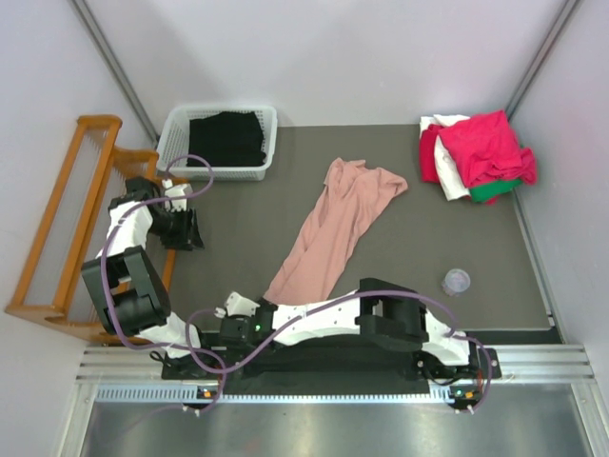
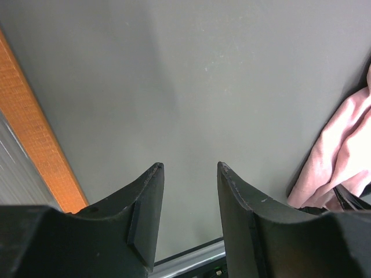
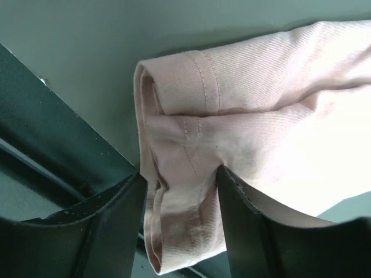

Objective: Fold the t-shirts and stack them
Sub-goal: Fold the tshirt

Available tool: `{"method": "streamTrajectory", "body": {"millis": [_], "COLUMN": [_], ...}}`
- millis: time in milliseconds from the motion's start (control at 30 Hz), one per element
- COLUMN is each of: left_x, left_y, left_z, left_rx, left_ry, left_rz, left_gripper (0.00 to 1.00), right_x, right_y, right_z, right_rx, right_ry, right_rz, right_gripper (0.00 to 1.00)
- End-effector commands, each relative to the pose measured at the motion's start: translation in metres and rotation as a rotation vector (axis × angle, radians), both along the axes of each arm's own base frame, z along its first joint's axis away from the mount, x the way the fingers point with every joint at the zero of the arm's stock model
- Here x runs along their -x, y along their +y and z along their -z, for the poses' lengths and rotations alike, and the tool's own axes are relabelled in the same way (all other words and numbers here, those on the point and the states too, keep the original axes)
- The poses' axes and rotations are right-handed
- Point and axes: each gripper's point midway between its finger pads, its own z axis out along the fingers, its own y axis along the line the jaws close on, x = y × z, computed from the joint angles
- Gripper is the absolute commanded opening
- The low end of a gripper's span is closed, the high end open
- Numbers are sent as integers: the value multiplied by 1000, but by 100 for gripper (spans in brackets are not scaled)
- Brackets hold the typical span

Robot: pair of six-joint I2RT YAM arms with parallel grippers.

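Half-open, the right gripper (image 3: 179, 174) loosely straddles the 6 o'clock hem of the rumpled dusty-pink cloth t-shirt (image 3: 261, 116), probably to spread it for folding; the left gripper (image 2: 190, 166) hovers half-open, empty, at 9 o'clock.

The left gripper (image 2: 190, 168) is seen from behind, its two black fingers (image 2: 148, 208) held apart with nothing between them. Beyond them the dark grey table surface (image 2: 191, 87) is spread across most of the view. An orange wooden bar (image 2: 35, 139) is laid diagonally along the left edge. At the right edge a fold of pink cloth (image 2: 342, 156) is seen resting on the table, well clear of the fingertips. A strip of metal rail (image 2: 191, 255) is glimpsed low in the gap.
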Motion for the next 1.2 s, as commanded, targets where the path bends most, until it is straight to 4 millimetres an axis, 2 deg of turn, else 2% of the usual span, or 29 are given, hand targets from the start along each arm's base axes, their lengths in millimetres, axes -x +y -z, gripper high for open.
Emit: {"method": "streamTrajectory", "body": {"millis": [0, 200, 300, 333, 400, 433, 567, 700, 867, 967, 1100, 1167], "left_x": [-8, -7, -7, -7, -7, -7, -7, -7, -8, -7, -8, -11], "left_y": [0, 0, 0, 0, 0, 0, 0, -1, -1, 0, 0, 1], "left_z": [-12, -9, -9, -9, -7, -7, -3, -2, -3, -1, -3, -5], "left_rx": [11, 12, 12, 13, 14, 11, 15, 24, 26, 23, 24, 24], "left_ry": [-39, -32, -34, -34, -27, -28, -15, -12, -11, -5, -4, -13], "left_rz": [22, 24, 23, 23, 23, 24, 24, 25, 27, 26, 30, 28], "left_gripper": [47, 47, 47, 47, 47, 47, 47, 48, 48, 48, 48, 48], "right_x": [-23, -26, -24, -25, -24, -25, -27, -34, -46, -55, -40, -23], "right_y": [-64, -67, -70, -71, -73, -73, -74, -79, -88, -91, -88, -83], "right_z": [82, 79, 75, 73, 65, 61, 39, 20, 14, 0, -14, -26], "right_rx": [284, 293, 293, 291, 274, 268, 231, 201, 166, 123, 84, 49], "right_ry": [-85, -107, -109, -110, -110, -110, -108, -100, -41, -14, 54, 102], "right_rz": [48, 56, 59, 62, 62, 63, 73, 95, 147, 168, 129, 82], "right_gripper": [54, 52, 40, 32, 21, 12, 3, 1, 1, 2, 1, 1]}}
